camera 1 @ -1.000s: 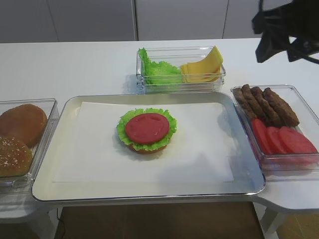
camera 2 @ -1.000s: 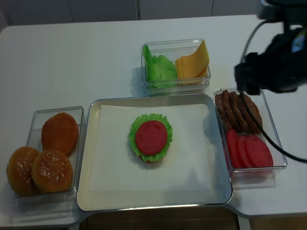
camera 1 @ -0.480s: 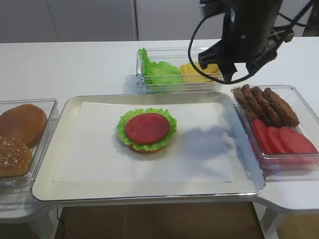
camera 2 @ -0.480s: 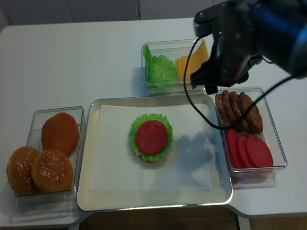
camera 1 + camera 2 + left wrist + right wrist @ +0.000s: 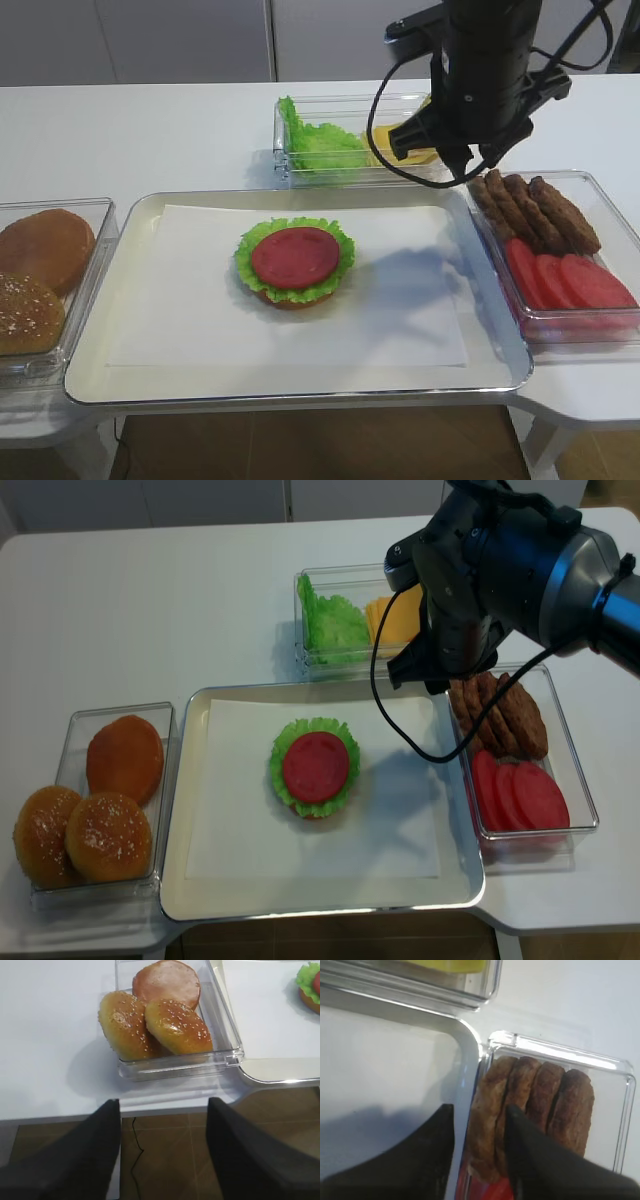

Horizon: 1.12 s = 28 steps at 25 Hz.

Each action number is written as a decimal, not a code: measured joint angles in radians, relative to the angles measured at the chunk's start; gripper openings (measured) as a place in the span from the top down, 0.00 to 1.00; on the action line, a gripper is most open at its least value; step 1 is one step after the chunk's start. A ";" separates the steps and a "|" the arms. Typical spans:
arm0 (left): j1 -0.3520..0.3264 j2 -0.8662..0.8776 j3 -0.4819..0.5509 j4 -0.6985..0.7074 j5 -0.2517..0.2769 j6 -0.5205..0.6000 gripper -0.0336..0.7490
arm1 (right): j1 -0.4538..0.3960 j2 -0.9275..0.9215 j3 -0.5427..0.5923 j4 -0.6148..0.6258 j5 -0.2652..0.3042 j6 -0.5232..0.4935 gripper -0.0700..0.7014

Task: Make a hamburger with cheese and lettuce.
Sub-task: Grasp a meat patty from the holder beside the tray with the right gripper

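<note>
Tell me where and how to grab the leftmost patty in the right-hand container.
Grip the leftmost patty across its thin width, near its upper edge, coming straight down from above. The patties stand on edge, packed side by side, so only the top edges are free; the container wall beside it leaves little room for a claw finger. The right claw already straddles it.
</note>
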 joint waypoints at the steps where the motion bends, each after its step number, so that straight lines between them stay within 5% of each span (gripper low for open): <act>1: 0.000 0.000 0.000 0.000 0.000 0.000 0.44 | 0.000 0.000 0.000 -0.004 -0.005 0.000 0.55; 28: 0.000 0.000 0.000 0.000 0.000 0.000 0.44 | 0.000 0.060 0.000 -0.041 0.005 0.007 0.47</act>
